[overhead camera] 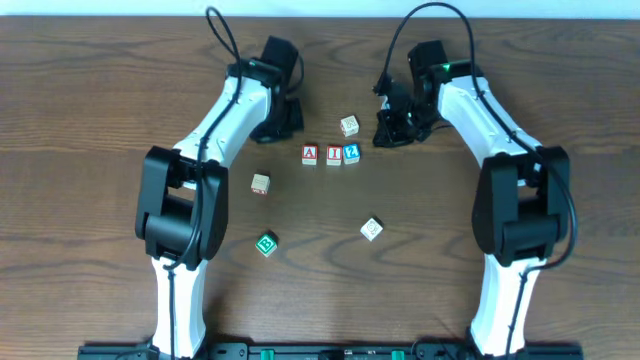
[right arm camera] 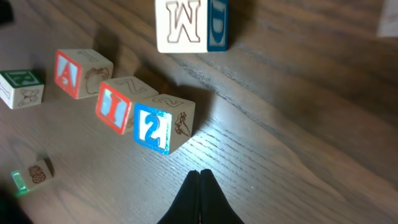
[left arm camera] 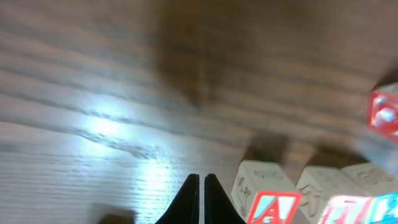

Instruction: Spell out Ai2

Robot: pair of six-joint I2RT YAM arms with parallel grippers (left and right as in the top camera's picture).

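The red A wooden cube (right arm camera: pixel 68 74), red I wooden cube (right arm camera: pixel 113 107) and blue 2 wooden cube (right arm camera: pixel 151 129) are lined up side by side near the middle of the brown wooden table (overhead camera: pixel 90 110), toward its far edge; the left gripper (left arm camera: pixel 200 179) and right gripper (right arm camera: pixel 199 174) are closed tight, nothing held; the cubes are judged light, hard and smooth, best held by two flat sides.

The row of three blocks (overhead camera: pixel 331 154) is hemmed on its far side by the left gripper (overhead camera: pixel 289 119), the right gripper (overhead camera: pixel 389 131) and a loose block (overhead camera: pixel 349 125). Bare table (overhead camera: pixel 320 205) is found along the near side.
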